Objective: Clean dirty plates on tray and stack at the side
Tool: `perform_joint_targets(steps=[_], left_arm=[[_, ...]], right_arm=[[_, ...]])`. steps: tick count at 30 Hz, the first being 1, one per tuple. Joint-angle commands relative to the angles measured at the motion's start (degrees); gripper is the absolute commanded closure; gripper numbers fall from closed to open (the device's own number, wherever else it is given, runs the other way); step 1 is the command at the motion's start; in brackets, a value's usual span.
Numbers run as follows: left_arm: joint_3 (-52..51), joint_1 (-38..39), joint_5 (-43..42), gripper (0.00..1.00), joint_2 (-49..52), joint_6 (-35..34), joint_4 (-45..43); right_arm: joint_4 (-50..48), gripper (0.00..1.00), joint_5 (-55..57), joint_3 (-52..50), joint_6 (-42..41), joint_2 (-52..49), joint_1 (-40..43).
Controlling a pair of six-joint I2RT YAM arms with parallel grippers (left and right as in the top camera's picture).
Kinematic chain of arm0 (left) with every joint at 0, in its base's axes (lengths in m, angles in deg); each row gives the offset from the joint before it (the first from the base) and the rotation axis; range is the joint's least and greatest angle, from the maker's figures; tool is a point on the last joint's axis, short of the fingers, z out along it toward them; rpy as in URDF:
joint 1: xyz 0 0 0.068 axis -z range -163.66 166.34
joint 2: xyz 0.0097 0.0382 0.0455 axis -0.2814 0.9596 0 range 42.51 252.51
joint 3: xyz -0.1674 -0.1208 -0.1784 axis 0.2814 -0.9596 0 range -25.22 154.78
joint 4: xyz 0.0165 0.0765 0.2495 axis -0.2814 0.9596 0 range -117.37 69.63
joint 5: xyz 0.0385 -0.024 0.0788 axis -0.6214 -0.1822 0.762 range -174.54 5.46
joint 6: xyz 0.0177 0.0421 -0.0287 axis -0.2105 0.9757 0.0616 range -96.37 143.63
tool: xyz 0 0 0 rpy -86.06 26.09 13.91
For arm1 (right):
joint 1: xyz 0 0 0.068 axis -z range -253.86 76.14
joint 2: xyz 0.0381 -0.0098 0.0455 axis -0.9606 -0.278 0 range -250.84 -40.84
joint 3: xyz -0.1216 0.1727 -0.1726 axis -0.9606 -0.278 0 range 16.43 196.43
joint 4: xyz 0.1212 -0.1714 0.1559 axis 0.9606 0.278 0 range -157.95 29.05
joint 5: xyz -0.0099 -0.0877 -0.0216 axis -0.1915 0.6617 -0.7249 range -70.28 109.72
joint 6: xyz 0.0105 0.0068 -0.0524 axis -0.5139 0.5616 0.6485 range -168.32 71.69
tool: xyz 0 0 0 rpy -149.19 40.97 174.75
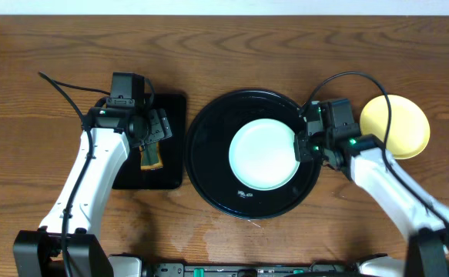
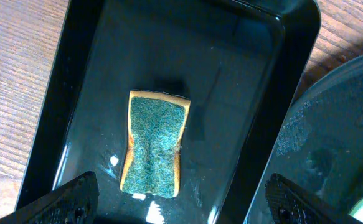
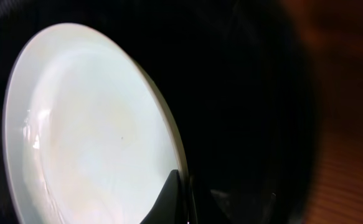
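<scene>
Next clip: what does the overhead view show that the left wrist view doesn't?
Only overhead: the yellow plate on the table to the right of the round tray, and the right hand closed on the rim of the mint plate. Only left wrist: the sponge whole, green face up. Both: the left hand open over the rectangular tray holding the sponge, plus part of the round tray.
</scene>
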Motion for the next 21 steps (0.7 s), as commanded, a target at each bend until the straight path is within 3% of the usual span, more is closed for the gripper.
perform_joint_targets(steps=[1, 5, 13, 17, 21], left_arm=[[1.0, -0.2, -0.2, 0.13, 0.0, 0.1, 0.2], [1.0, -0.2, -0.1, 0.13, 0.0, 0.1, 0.2], [1.0, -0.2, -0.2, 0.13, 0.0, 0.1, 0.2], [1.0, -0.2, -0.2, 0.13, 0.0, 0.1, 0.2], [1.0, -0.2, -0.1, 0.13, 0.0, 0.1, 0.2]], right_arm=[[1.3, 0.99, 14.3, 0.6, 0.4, 6.1, -4.8], [1.6, 0.99, 27.7, 0.6, 0.4, 12.7, -12.7], [1.4, 0.99, 36.3, 1.1, 6.5, 15.7, -20.3], [1.6, 0.99, 36.9, 1.2, 6.4, 15.6, -21.7], [5.0, 0.98, 31.4, 1.2, -1.4, 14.1, -18.3]])
